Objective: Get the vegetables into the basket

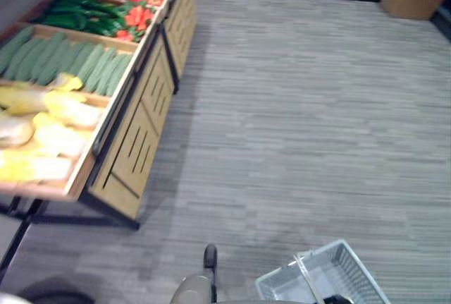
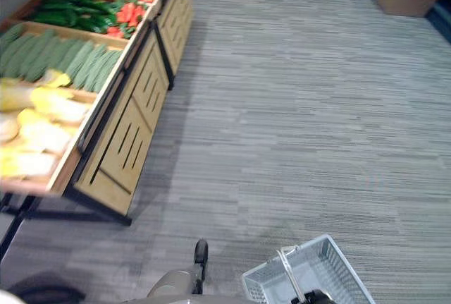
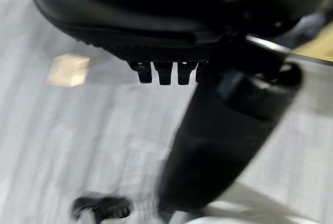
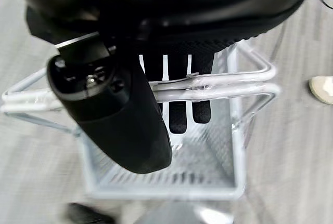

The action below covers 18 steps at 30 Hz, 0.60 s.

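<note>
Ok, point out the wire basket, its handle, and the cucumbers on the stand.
wire basket (image 1: 352,265): left eye view, on its far mesh wall.
basket handle (image 4: 229,91): right wrist view, on the white bar past the right hand (image 4: 119,115), which curls round it.
cucumbers (image 1: 63,57): left eye view, middle of the green row.

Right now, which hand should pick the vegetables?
Probably the left hand: it holds nothing, and the vegetables lie on the stand to the robot's left. The right hand is curled round the basket handle.

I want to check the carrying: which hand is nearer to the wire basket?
Right. The right hand is curled round the wire basket handle; the left hand hangs over bare floor, apart from it.
</note>
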Tool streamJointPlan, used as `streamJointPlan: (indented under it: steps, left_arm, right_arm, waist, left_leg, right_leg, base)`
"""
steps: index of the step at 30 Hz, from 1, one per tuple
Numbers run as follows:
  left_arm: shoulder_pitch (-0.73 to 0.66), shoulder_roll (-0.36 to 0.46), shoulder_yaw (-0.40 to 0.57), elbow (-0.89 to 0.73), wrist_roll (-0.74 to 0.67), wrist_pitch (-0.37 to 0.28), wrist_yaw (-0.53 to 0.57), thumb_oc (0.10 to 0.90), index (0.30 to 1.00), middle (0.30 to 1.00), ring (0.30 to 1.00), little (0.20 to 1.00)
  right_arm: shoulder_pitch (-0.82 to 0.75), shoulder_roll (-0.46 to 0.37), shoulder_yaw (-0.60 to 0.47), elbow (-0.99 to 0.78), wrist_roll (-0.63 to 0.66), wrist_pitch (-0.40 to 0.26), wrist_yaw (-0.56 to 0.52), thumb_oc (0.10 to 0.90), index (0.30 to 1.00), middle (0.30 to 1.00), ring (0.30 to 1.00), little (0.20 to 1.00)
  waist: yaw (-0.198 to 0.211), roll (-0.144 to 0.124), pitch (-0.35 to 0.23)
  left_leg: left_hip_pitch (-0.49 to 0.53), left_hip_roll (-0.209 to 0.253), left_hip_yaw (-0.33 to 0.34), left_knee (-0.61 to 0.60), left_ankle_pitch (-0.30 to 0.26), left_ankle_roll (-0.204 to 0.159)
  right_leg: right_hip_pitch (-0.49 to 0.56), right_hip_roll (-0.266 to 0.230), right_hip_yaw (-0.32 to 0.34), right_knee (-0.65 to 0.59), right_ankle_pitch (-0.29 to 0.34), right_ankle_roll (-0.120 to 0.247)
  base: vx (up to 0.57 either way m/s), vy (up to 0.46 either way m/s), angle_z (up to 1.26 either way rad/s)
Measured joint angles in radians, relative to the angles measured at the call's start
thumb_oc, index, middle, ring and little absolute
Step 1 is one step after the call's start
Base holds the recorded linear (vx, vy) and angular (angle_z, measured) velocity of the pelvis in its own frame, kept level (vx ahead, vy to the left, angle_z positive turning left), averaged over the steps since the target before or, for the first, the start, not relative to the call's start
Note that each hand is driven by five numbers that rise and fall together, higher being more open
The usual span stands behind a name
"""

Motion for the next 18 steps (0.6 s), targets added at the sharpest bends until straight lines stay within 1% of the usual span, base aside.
streamJointPlan:
  steps: [1, 2, 3, 4, 5, 6, 7, 8, 9, 10, 11, 12, 13, 14, 15, 16, 17, 18]
  left_arm:
    - [-0.009, 0.018, 0.003, 0.004, -0.003, -0.002, 0.001, 0.9, 1.0, 1.0, 1.0, 1.0]
    - [-0.032, 0.028, 0.003, 0.0, -0.003, -0.005, 0.002, 0.9, 1.0, 1.0, 1.0, 1.0]
    - [-0.065, 0.027, -0.001, -0.019, -0.003, -0.019, 0.004, 0.9, 1.0, 1.0, 1.0, 1.0]
    - [-0.083, 0.02, -0.003, -0.033, -0.003, -0.027, 0.004, 0.9, 1.0, 1.0, 1.0, 1.0]
    - [-0.099, 0.009, -0.003, -0.046, -0.003, -0.027, 0.0, 0.9, 1.0, 1.0, 1.0, 1.0]
    - [-0.1, 0.006, -0.01, -0.05, -0.004, -0.027, 0.001, 0.9, 1.0, 1.0, 1.0, 1.0]
    - [-0.104, 0.002, -0.006, -0.051, -0.004, -0.027, 0.0, 0.9, 1.0, 1.0, 1.0, 1.0]
    - [-0.12, -0.004, -0.016, -0.063, -0.004, -0.024, -0.001, 0.9, 1.0, 1.0, 1.0, 1.0]
    - [-0.122, -0.006, -0.016, -0.064, -0.004, -0.02, -0.001, 0.9, 1.0, 1.0, 1.0, 1.0]
    - [-0.141, -0.019, -0.017, -0.073, -0.003, -0.018, 0.0, 0.9, 1.0, 1.0, 1.0, 1.0]
    - [-0.139, -0.021, -0.006, -0.068, -0.003, -0.017, -0.001, 0.9, 1.0, 1.0, 1.0, 1.0]
    - [-0.139, -0.023, -0.006, -0.069, -0.003, -0.018, -0.001, 0.9, 1.0, 1.0, 1.0, 1.0]
    - [-0.136, -0.019, -0.006, -0.065, -0.003, -0.017, 0.002, 0.9, 1.0, 1.0, 1.0, 1.0]
    - [-0.138, -0.012, -0.003, -0.049, -0.002, -0.016, 0.004, 0.9, 1.0, 1.0, 1.0, 1.0]
    - [-0.13, 0.004, -0.003, -0.029, -0.002, -0.014, 0.004, 0.9, 1.0, 1.0, 1.0, 1.0]
    - [-0.118, 0.011, -0.004, -0.035, -0.002, -0.015, 0.003, 0.9, 1.0, 1.0, 1.0, 1.0]
    - [-0.105, 0.015, -0.003, -0.027, 0.0, -0.019, 0.002, 0.9, 1.0, 1.0, 1.0, 1.0]
    - [-0.078, 0.021, 0.001, -0.018, 0.014, -0.013, 0.0, 0.9, 1.0, 1.0, 1.0, 1.0]
  right_arm:
    - [-0.002, 0.011, 0.008, -0.004, 0.0, -0.004, 0.001, 0.4, 0.3, 0.3, 0.3, 0.3]
    - [0.0, 0.016, 0.005, -0.01, 0.0, -0.006, 0.001, 0.4, 0.3, 0.3, 0.3, 0.3]
    - [-0.011, 0.021, -0.009, 0.004, -0.001, 0.002, 0.0, 0.4, 0.3, 0.3, 0.3, 0.3]
    - [-0.019, 0.019, -0.032, 0.005, 0.0, 0.007, -0.001, 0.4, 0.3, 0.3, 0.3, 0.3]
    - [-0.028, 0.018, -0.041, -0.008, 0.0, -0.002, -0.005, 0.4, 0.3, 0.3, 0.3, 0.3]
    - [-0.031, 0.016, -0.039, -0.018, -0.001, -0.008, -0.012, 0.4, 0.3, 0.3, 0.3, 0.3]
    - [-0.035, 0.012, -0.038, -0.03, -0.001, -0.014, -0.012, 0.4, 0.3, 0.3, 0.3, 0.3]
    - [-0.041, -0.003, -0.038, -0.06, -0.002, -0.024, -0.012, 0.4, 0.3, 0.3, 0.3, 0.3]
    - [-0.045, -0.012, -0.031, -0.08, -0.003, -0.04, -0.015, 0.4, 0.3, 0.3, 0.3, 0.3]
    - [-0.039, -0.035, -0.042, -0.138, 0.006, -0.046, -0.011, 0.4, 0.3, 0.3, 0.3, 0.3]
    - [-0.044, -0.036, -0.039, -0.14, 0.007, -0.05, -0.017, 0.4, 0.3, 0.3, 0.3, 0.3]
    - [-0.039, -0.042, -0.042, -0.146, 0.012, -0.049, -0.019, 0.4, 0.3, 0.3, 0.3, 0.3]
    - [-0.04, -0.041, -0.042, -0.144, 0.016, -0.046, -0.019, 0.4, 0.3, 0.3, 0.3, 0.3]
    - [-0.042, -0.039, -0.04, -0.137, 0.021, -0.046, -0.02, 0.4, 0.3, 0.3, 0.3, 0.3]
    - [-0.025, -0.028, -0.042, -0.123, 0.024, -0.04, -0.018, 0.4, 0.3, 0.3, 0.3, 0.3]
    - [-0.008, -0.021, -0.048, -0.118, 0.024, -0.031, -0.013, 0.4, 0.3, 0.3, 0.3, 0.3]
    - [0.004, -0.012, -0.064, -0.102, 0.028, -0.032, -0.009, 0.4, 0.3, 0.3, 0.3, 0.3]
    - [0.041, 0.012, -0.085, -0.073, 0.053, -0.023, -0.008, 0.4, 0.3, 0.3, 0.3, 0.3]
  waist:
    - [-0.001, -0.033, -0.017]
    - [-0.002, -0.049, -0.019]
    - [0.002, -0.051, -0.017]
    - [0.01, -0.042, -0.012]
    - [0.011, -0.02, 0.001]
    - [0.008, -0.01, 0.001]
    - [0.007, 0.006, 0.01]
    - [0.006, 0.03, 0.025]
    - [-0.019, 0.047, 0.047]
    - [-0.08, 0.106, 0.104]
    - [-0.094, 0.119, 0.12]
    - [-0.106, 0.108, 0.131]
    - [-0.123, 0.108, 0.136]
    - [-0.145, 0.094, 0.146]
    - [-0.163, 0.053, 0.158]
    - [-0.165, 0.031, 0.152]
    - [-0.168, 0.017, 0.147]
    - [-0.192, -0.024, 0.133]
  left_leg:
    - [0.002, -0.036, 0.009, 0.022, -0.027, 0.004]
    - [0.006, -0.057, 0.003, 0.03, -0.039, 0.01]
    - [0.011, -0.078, -0.017, 0.032, -0.051, 0.024]
    - [0.014, -0.08, -0.02, 0.045, -0.069, 0.033]
    - [0.046, -0.084, -0.037, 0.051, -0.086, 0.05]
    - [0.054, -0.083, -0.038, 0.065, -0.099, 0.063]
    - [0.062, -0.086, -0.048, 0.076, -0.116, 0.079]
    - [0.089, -0.079, -0.098, 0.07, -0.171, 0.105]
    - [0.117, -0.074, -0.12, 0.055, -0.158, 0.082]
    - [0.163, -0.039, -0.183, 0.043, -0.163, 0.084]
    - [0.182, -0.027, -0.189, 0.037, -0.15, 0.067]
    - [0.201, -0.026, -0.202, 0.037, -0.184, 0.081]
    - [0.223, -0.024, -0.224, 0.037, -0.198, 0.068]
    - [0.239, -0.024, -0.25, 0.036, -0.209, 0.049]
    - [0.291, -0.036, -0.283, 0.022, -0.22, 0.029]
    - [0.314, -0.044, -0.294, 0.006, -0.232, 0.029]
    - [0.329, -0.045, -0.319, 0.007, -0.254, 0.026]
    - [0.37, -0.045, -0.395, 0.006, -0.297, -0.001]
  right_leg:
    - [-0.002, -0.06, -0.03, 0.02, 0.083, 0.004]
    - [0.001, -0.091, -0.031, 0.033, 0.111, 0.021]
    - [-0.006, -0.102, -0.058, 0.064, 0.146, 0.02]
    - [-0.027, -0.104, -0.065, 0.105, 0.192, 0.016]
    - [-0.046, -0.106, -0.087, 0.17, 0.218, 0.004]
    - [-0.049, -0.107, -0.093, 0.193, 0.222, -0.003]
    - [-0.071, -0.106, -0.099, 0.212, 0.225, -0.007]
    - [-0.125, -0.088, -0.114, 0.3, 0.216, -0.04]
    - [-0.159, -0.068, -0.12, 0.343, 0.167, -0.067]
    - [-0.251, 0.023, -0.143, 0.349, 0.063, -0.096]
    - [-0.29, 0.043, -0.147, 0.331, 0.058, -0.101]
    - [-0.36, 0.061, -0.155, 0.264, 0.057, -0.082]
    - [-0.386, 0.076, -0.144, 0.102, 0.066, -0.074]
    - [-0.388, 0.089, -0.113, -0.061, 0.097, -0.055]
    - [-0.406, 0.08, -0.066, -0.246, 0.157, -0.041]
    - [-0.433, 0.076, -0.061, -0.265, 0.193, -0.042]
    - [-0.442, 0.071, -0.034, -0.319, 0.223, -0.036]
    - [-0.431, 0.038, -0.037, -0.368, 0.243, -0.02]
  base:
    - [0.39, 0.28, -0.21]
    - [0.26, 0.219, 0.41]
    - [0.41, 0.348, 0.53]
    - [0.37, 0.348, 0.45]
    - [0.34, 0.31, 0.14]
    - [0.33, 0.246, 0.11]
    - [0.38, 0.182, -0.06]
    - [0.41, 0.121, 0.08]
    - [0.41, 0.042, 0.62]
    - [0.42, -0.033, 0.93]
    - [0.45, -0.093, 0.87]
    - [0.46, -0.112, 0.45]
    - [0.31, -0.077, 0.55]
    - [0.52, -0.103, 1.0]
    - [0.52, -0.096, 0.95]
    - [0.52, -0.095, 0.78]
    - [0.43, -0.08, 1.05]
    - [0.45, -0.112, 1.11]
